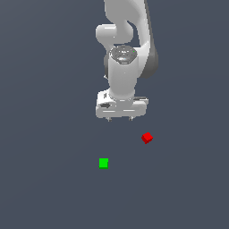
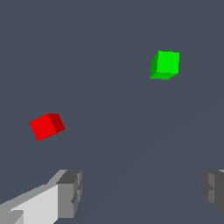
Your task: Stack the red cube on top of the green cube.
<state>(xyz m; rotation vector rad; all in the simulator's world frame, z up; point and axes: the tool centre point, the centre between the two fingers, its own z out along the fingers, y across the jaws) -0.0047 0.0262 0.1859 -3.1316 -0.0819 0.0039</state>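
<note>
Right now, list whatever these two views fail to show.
- Arm base: cut off by the exterior view's top edge.
- Gripper fingers: only stubs in the exterior view; cropped by the wrist view's edges.
- Red cube and green cube: far faces hidden.

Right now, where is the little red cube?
In the exterior view the red cube lies alone on the floor, below the gripper, right of the green cube.

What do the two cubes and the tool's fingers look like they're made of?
Red cube and green cube: flat, matte, untextured colour, maybe plastic; the render leaves it open. Tool fingers: dull grey ridged pads, possibly rubber, on a smooth white body.
</note>
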